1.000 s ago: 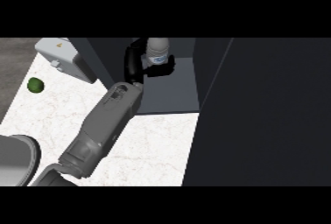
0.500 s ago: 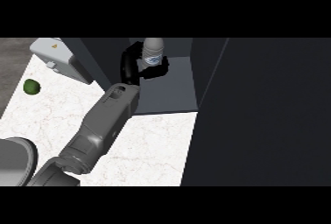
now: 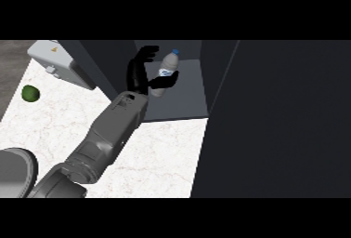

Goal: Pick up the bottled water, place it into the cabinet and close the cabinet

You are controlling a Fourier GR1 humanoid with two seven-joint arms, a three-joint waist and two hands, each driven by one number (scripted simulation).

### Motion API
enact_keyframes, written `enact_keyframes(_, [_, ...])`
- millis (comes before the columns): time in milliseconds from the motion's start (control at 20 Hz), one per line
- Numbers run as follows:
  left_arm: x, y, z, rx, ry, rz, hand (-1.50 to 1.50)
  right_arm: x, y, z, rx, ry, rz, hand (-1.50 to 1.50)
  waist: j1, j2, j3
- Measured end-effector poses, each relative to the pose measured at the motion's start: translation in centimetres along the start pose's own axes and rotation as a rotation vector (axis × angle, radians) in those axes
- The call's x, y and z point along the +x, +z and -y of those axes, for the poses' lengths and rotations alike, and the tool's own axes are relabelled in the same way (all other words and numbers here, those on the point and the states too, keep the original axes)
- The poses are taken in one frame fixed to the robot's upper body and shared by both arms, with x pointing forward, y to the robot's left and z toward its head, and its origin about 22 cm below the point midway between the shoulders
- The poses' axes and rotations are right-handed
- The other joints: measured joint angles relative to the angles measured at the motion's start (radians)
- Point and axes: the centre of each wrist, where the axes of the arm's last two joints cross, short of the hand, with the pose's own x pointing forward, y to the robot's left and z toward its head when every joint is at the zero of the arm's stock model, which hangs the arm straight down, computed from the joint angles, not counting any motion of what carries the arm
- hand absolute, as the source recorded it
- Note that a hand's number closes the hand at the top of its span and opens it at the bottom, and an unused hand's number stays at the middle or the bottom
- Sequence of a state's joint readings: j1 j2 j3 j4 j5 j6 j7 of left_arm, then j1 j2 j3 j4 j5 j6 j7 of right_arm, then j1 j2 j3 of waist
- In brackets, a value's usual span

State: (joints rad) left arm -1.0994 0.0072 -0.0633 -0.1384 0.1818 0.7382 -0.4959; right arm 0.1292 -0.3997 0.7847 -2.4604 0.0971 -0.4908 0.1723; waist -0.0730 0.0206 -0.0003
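Far left: green fruit (image 3: 31,93) lies on the marble counter (image 3: 41,125), well apart from the work.

Centre-left: a grey forearm runs up from the lower left to the left hand (image 3: 137,74) at upper centre, inside the cabinet (image 3: 182,104) opening.

Change against half a second ago: the fingers, then wrapped round the bottled water (image 3: 168,67), now stand straightened and spread. A gap shows between them and the bottle, and only the thumb lies across its lower body. The bottle is tilted, its top leaning to the right, just right of the fingers.

Judgement: placement not yet done, bottle not yet released; withdrawal and closing remain.

Right: dark panel (image 3: 274,116), probably the open door, not yet shut.
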Motion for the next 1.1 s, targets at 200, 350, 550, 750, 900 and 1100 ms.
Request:
enact_keyframes(200, [-0.21,0.06,0.03,0.007,-0.07,-0.016,-1.5,-0.04,0.29,0.17,0.004,0.006,0.001,-1.5,-0.005,0.001,0.0])
enact_keyframes(350, [-0.38,0.25,0.15,0.031,-0.108,-0.011,-1.5,0.01,0.04,0.18,0.013,0.003,0.007,-1.5,-0.009,0.004,-0.001])
enact_keyframes(550, [-0.44,0.25,0.11,0.031,-0.11,-0.01,-1.5,0.03,0.06,0.28,0.017,0.009,0.005,-1.5,-0.009,0.004,-0.001])
enact_keyframes(750, [-0.66,0.48,0.17,0.019,-0.072,0.005,-1.5,-0.05,0.11,0.26,0.017,0.001,0.007,-1.5,-0.006,0.004,-0.001])
enact_keyframes(900, [-0.7,0.38,-0.01,-0.009,-0.032,0.03,-1.5,-0.05,0.19,0.26,0.017,-0.001,0.005,-1.5,-0.006,0.004,-0.001])
enact_keyframes(1100, [-0.13,0.1,-0.09,-0.058,0.109,0.098,1.5,-0.09,0.43,0.21,0.012,-0.005,-0.005,-1.5,0.003,-0.002,-0.002])
